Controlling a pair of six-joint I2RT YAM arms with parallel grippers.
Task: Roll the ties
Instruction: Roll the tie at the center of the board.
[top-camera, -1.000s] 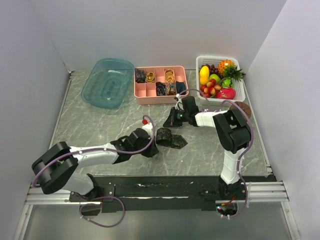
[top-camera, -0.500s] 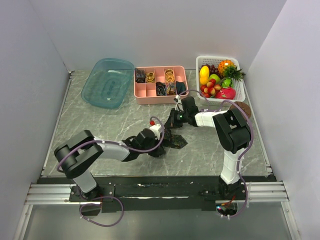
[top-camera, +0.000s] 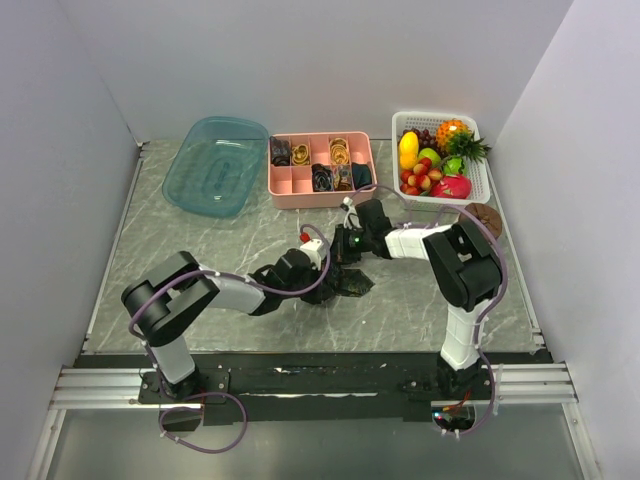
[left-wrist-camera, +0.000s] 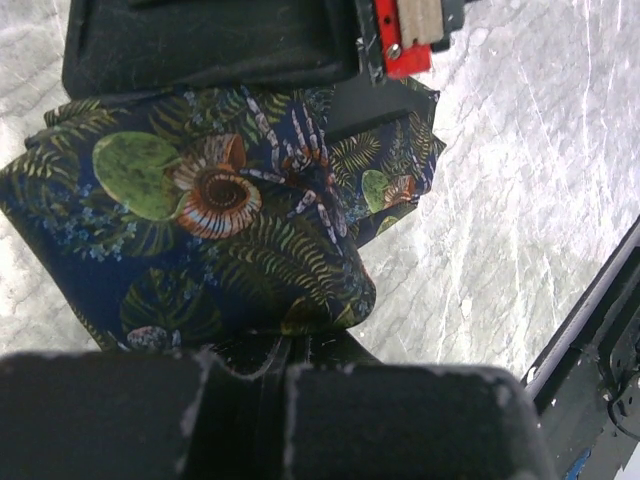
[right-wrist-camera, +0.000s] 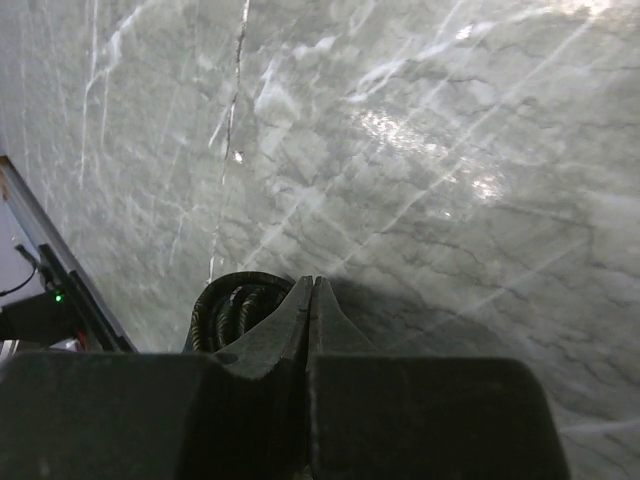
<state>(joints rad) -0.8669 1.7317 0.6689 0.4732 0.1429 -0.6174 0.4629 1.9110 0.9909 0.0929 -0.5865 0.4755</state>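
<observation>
Tie now flanked: L gripper in at 9 o'clock, R gripper at 12, both pressed shut; rolling already under way.

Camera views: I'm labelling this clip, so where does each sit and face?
Top external: above and behind the bases, looking down on table, both arms, tie.
Left wrist: on the left arm, facing the tie past its left claw.
Right wrist: on the right arm, facing table past its shut right claw.
Shared: top and left wrist show the tie.
</observation>
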